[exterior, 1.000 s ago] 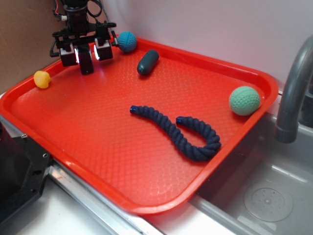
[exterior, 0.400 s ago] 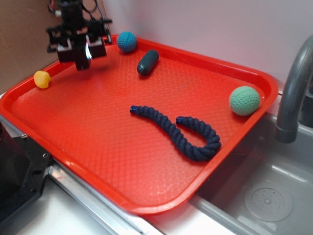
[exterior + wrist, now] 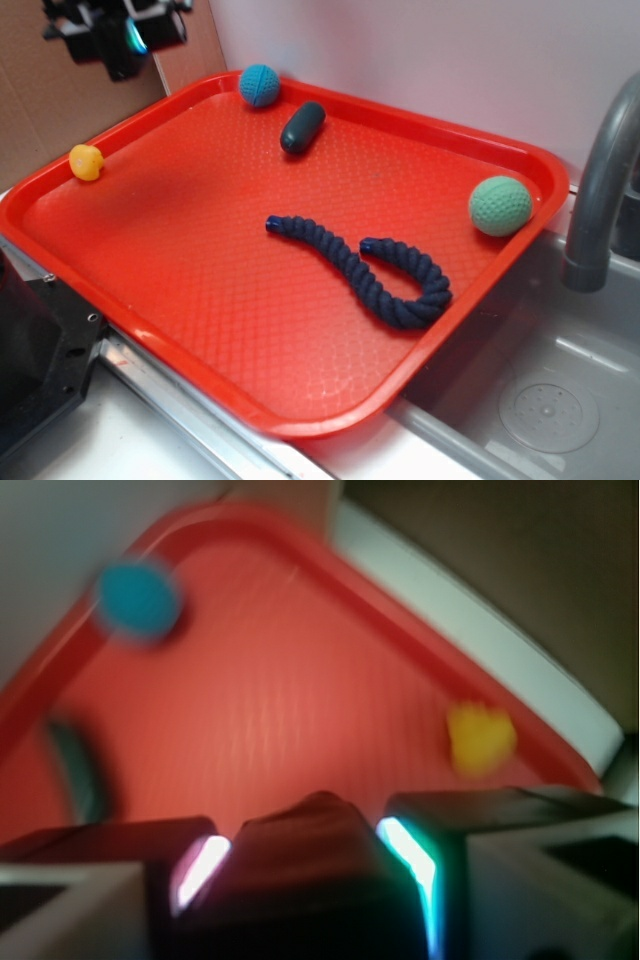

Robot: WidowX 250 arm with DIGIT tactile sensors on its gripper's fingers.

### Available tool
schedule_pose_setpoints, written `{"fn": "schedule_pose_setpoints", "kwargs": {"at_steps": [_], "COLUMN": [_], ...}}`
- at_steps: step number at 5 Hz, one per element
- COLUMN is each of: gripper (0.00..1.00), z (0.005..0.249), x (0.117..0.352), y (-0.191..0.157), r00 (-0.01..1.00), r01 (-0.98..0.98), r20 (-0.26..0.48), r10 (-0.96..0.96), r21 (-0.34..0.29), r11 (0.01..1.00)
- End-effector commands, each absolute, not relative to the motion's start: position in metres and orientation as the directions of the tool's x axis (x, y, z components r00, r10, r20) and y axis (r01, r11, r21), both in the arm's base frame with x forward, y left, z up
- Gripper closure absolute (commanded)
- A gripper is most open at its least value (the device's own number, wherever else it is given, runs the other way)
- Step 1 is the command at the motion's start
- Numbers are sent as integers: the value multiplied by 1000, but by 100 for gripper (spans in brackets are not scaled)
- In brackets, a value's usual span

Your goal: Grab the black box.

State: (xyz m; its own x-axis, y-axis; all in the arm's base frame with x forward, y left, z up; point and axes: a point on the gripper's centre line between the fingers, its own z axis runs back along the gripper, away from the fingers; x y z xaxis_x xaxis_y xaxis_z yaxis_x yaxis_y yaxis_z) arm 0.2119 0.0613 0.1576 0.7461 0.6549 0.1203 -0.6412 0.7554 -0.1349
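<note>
**The Box Is Up in the Air**

The gripper (image 3: pixel 122 45) hangs high above the far left corner of the red tray (image 3: pixel 300 425). Its two fingers are squeezed tight on the black box (image 3: pixel 310 865). A blue ball (image 3: pixel 259 85), a yellow toy (image 3: pixel 86 161) and a dark rope (image 3: pixel 360 270) lie on the tray.

Red tray (image 3: pixel 200 300) beside sink (image 3: pixel 550 400). On tray: blue ball (image 3: pixel 259 85) far left, teal capsule (image 3: pixel 302 127) just right of it, yellow toy (image 3: pixel 86 161) at left rim, green ball (image 3: pixel 500 205) far right, navy rope (image 3: pixel 365 270) centre. Grey faucet (image 3: pixel 600 180) right.
</note>
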Motion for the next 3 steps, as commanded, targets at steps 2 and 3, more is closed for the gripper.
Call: {"fn": "schedule_pose_setpoints", "kwargs": {"at_steps": [2,3], "gripper": [100,100], "z": [229,223], "x": [200,205], "y": [10,15], "r00": [927,918], "r01": [-287,-325], "r20": [192,185], "r10": [323,351], "r21": [-195,-156], "r11": [938,933]}}
